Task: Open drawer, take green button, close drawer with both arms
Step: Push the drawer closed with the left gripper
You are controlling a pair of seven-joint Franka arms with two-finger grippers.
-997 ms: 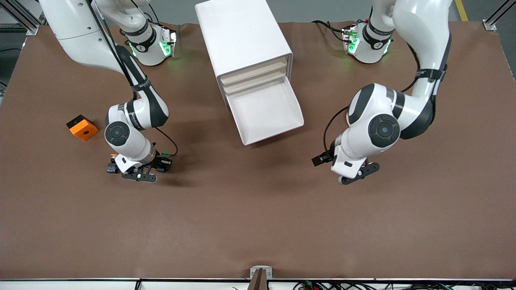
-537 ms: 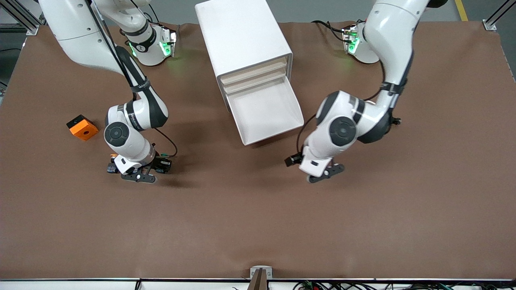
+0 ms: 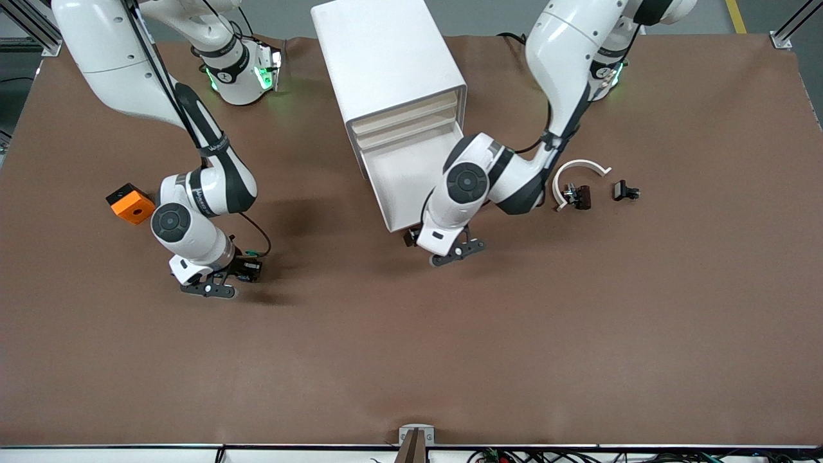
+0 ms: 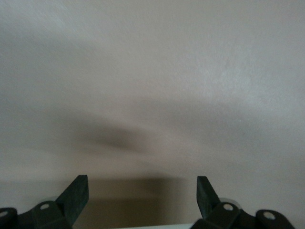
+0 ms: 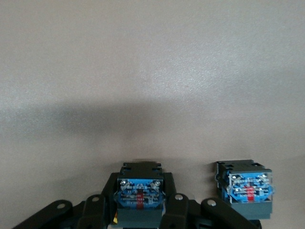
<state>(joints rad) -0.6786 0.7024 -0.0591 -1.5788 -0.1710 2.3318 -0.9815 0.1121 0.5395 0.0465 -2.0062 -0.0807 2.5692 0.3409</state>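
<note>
The left hand (image 3: 454, 251), fingers wide, hangs at the open drawer's (image 3: 411, 180) front, ready to push; the right hand (image 3: 209, 287) grips a button (image 5: 139, 199) above the bench (image 3: 411, 360).

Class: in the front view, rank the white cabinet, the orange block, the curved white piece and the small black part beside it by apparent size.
1. White cabinet, by far.
2. Curved white piece and orange block: too alike to rank.
3. Small black part, smallest.
</note>
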